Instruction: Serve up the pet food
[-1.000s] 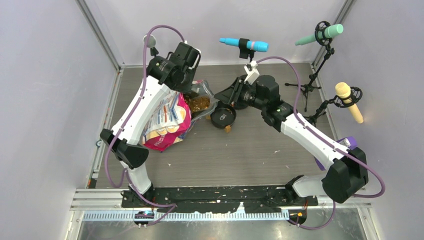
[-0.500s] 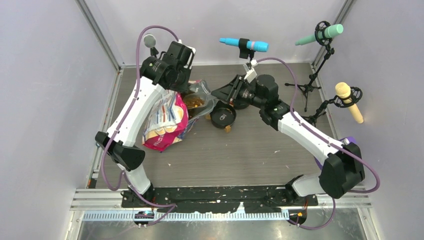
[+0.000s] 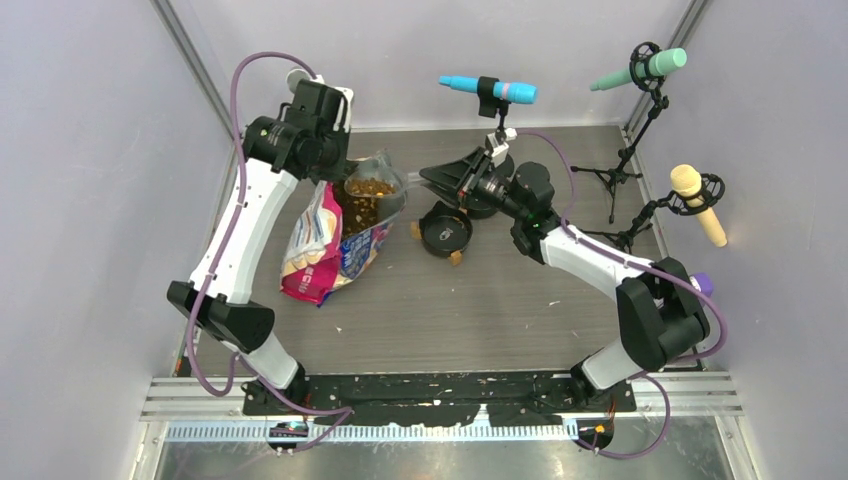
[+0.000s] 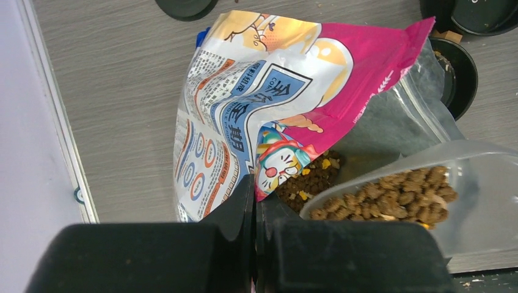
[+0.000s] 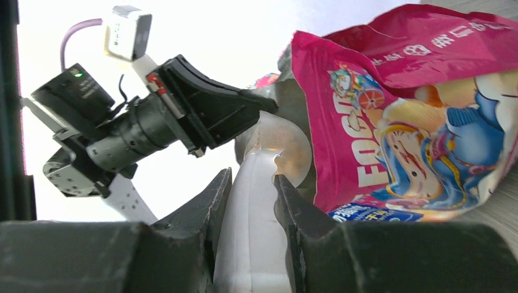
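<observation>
So, left fingers (image 4: 244, 210) are clenched on the top edge of the bag (image 4: 262, 104), pinching the printed film and holding the mouth up and open. The bag is glossy, pink at the top and bottom, with a white and blue printed panel, cartoon figures and yellow patches. It sits at the far left of the counter (image 3: 500, 300), leaning, with the mouth facing right.

The kibble (image 4: 308, 180) is small brown dry pellets with a few yellow bits. One pile sits inside the open bag mouth. Another load fills the bowl of the scoop (image 4: 397, 195), heaped roughly level.

The scoop is translucent plastic and sits at the bag mouth, just right of the left fingers. Right fingers (image 5: 214, 204) are grasping the scoop by its handle, one on each side and tight against the plastic. The right arm reaches in from the right.

A black bowl (image 3: 446, 231) with tan feet sits on the counter just right of the bag, apart from the scoop. A second bowl (image 4: 482, 15) is farther right, partly under the right arm.

Microphones (image 3: 697, 203) on stands are at the far right
</observation>
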